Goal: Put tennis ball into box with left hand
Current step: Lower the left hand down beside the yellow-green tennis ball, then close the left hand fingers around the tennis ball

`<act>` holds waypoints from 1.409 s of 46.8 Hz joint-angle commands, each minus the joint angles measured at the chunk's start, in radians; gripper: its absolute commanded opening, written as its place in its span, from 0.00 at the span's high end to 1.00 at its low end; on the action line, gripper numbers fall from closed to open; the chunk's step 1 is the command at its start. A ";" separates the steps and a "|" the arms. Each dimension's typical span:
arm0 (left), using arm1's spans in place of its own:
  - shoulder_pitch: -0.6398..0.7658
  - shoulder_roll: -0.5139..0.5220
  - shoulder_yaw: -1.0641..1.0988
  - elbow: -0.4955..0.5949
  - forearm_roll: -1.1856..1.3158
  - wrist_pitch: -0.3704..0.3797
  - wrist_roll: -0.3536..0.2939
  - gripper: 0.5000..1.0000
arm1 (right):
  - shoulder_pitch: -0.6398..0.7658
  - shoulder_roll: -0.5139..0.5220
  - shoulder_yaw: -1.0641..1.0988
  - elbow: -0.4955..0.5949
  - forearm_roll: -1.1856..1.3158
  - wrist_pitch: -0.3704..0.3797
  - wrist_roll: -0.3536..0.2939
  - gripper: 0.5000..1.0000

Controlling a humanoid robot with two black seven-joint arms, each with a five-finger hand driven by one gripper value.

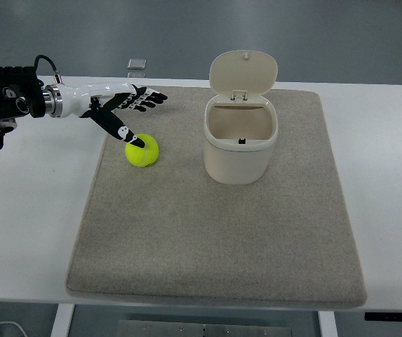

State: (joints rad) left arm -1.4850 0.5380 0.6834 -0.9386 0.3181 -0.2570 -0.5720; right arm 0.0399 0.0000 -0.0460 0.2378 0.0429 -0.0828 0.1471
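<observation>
Grey mat (215, 239) covers white table (25, 232). Tennis ball (142, 151) sits on mat's left part, well apart from the cream box (239, 144), lid up. Left hand (120, 109) just above ball: fingers (148, 100) spread, thumb tip touching ball top, nothing grasped.

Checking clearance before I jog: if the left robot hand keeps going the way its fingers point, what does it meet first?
The left robot hand points right, passing behind the tennis ball. First in line looks like the open box, probably its rim; height is unclear.
</observation>
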 commanded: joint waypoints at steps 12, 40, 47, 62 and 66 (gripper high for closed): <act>0.002 0.010 -0.008 0.000 0.058 0.005 -0.002 0.02 | 0.000 0.000 0.000 0.001 0.000 0.000 0.000 0.12; 0.072 -0.003 -0.013 0.001 0.059 0.047 -0.003 0.02 | 0.000 0.000 0.000 0.000 0.000 0.000 0.000 0.12; 0.074 0.002 -0.015 0.004 0.059 0.054 -0.005 0.02 | 0.000 0.000 0.000 0.000 0.000 0.000 0.000 0.12; 0.086 0.000 -0.016 0.029 0.059 0.068 -0.005 0.02 | 0.000 0.000 0.000 0.002 0.000 0.000 0.000 0.12; 0.086 0.000 -0.016 0.024 0.059 0.068 -0.005 0.02 | 0.000 0.000 0.000 0.000 0.000 0.000 0.000 0.12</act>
State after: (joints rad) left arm -1.3990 0.5389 0.6674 -0.9104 0.3772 -0.1885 -0.5769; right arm 0.0399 0.0000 -0.0460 0.2385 0.0429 -0.0828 0.1474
